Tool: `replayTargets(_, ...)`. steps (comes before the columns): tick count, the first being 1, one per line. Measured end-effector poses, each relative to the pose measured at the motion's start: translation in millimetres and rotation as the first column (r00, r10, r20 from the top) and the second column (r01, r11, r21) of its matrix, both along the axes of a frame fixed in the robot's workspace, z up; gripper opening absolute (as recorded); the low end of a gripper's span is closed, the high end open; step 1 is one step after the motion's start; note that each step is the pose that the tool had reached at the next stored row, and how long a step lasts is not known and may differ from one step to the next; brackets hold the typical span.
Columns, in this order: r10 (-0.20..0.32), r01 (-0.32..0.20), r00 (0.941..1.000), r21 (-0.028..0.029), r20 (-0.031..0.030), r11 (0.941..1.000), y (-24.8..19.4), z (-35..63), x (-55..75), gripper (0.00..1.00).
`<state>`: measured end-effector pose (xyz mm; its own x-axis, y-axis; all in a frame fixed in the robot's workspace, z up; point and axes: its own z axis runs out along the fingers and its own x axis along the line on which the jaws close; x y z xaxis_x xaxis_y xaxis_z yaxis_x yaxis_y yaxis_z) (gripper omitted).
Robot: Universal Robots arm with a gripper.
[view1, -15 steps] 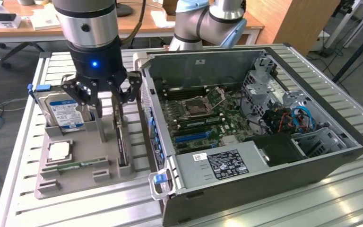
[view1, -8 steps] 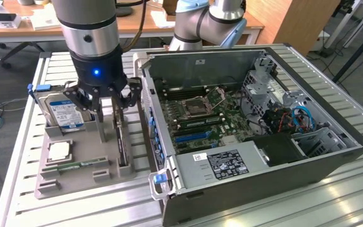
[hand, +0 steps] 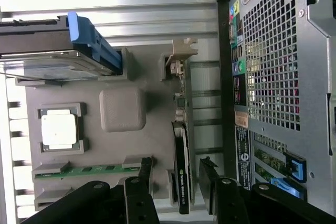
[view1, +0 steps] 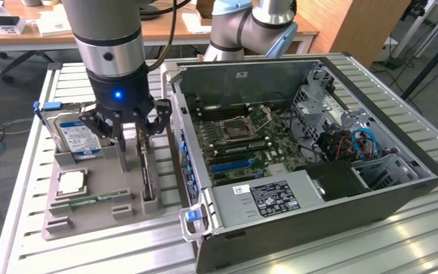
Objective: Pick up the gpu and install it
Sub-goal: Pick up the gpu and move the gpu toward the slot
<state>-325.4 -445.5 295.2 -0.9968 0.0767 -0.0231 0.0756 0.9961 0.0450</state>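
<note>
Below the tool (view1: 137, 132) (jaws wide), gpu (view1: 146, 177) upright

Exterior view looks obliquely down from farther off over parts tray (view1: 97, 208) and open computer case (view1: 432, 171); wrist view faces straight down past the gripper (hand: 177, 165), close above both.

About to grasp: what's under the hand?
The gpu, on edge in a slot of the grey tray, below the open hand; its lower edge is hidden in the slot.
</note>
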Motion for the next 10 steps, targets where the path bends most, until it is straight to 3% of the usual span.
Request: replayTargets(10,0.0,0.0,1.0,0.0002,-0.0005,1.0,-0.3,-0.7,4.6,0.49)
